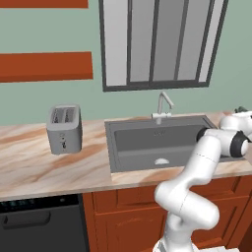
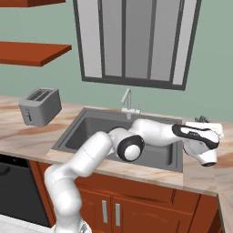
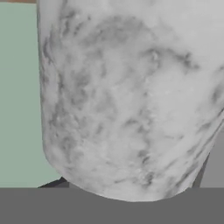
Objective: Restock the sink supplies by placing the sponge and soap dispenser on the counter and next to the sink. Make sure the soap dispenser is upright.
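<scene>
Right base view: arm bent low across sink (image 2: pixel 86 129), hand over right counter (image 2: pixel 200 175); tool clamped on soap dispenser (image 3: pixel 131 96).

A pale green wall (image 1: pixel 49 98) runs behind everything. A dark-framed window (image 1: pixel 160 44) with vertical grey panes sits high on it, to the right of two reddish-brown shelves (image 1: pixel 44 66) set one above the other. A grey two-slot toaster (image 1: pixel 64 129) stands toward the left end of the worktop, close to its back edge. Below the front edge are reddish-brown cabinet doors (image 2: pixel 113 205) with slim pale handles, and left of them a black appliance front (image 1: pixel 42 224), possibly a dishwasher. The light is even, without strong shadows.
</scene>
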